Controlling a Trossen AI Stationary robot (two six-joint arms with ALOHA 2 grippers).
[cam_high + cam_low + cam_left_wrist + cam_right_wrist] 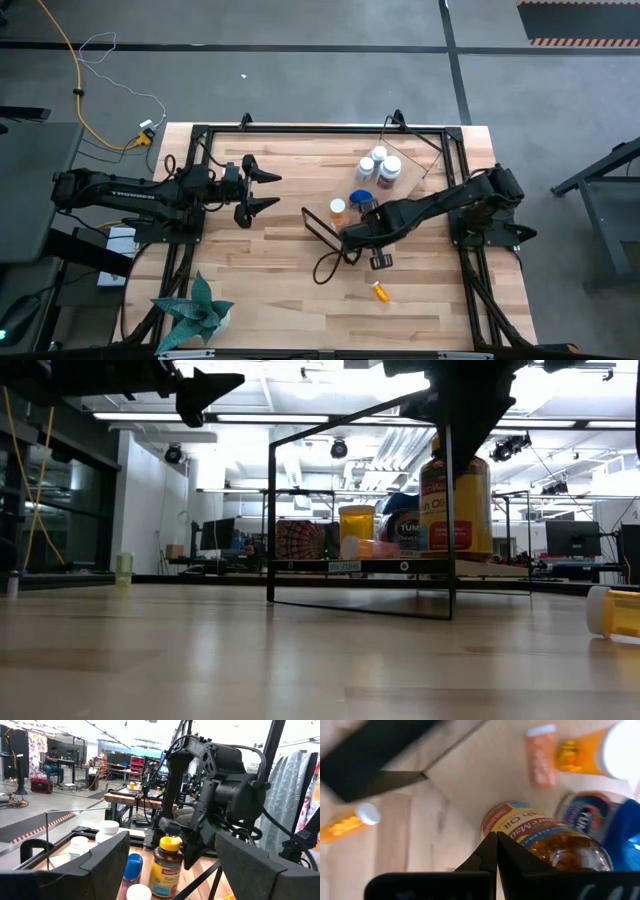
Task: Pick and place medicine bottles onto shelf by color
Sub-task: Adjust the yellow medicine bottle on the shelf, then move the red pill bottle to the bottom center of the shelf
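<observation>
Amber and yellow-capped, the fish-oil bottle [455, 500] stands upright at the near right corner of the shelf [360, 567] in the low view, right of centre in that frame. The right gripper [496, 851] sits close beside it, fingers pinched together with nothing between them, their tips beside the bottle's label in the right wrist view. In the high view, at frame centre, the right arm stretches over the shelf's near edge and covers that bottle.

My reading is that this bottle is already placed and the grip is off it, so the step in hand is the end of a placement. Also on the shelf in the high view: a small orange bottle with white cap [338, 209], a blue bottle [362, 198] and 3 white-capped bottles [378, 160] toward the upper right of the board.

1 orange vial [380, 291] lies on its side on the table, below the shelf in the lower middle of the high view. The next move likely calls for lifting the right gripper clear without tipping the amber bottle, then reaching to that vial and spreading the fingers to suit a lying cylinder.

The left gripper [260, 190] waits at centre left of the high view, fingers spread wide and empty.
</observation>
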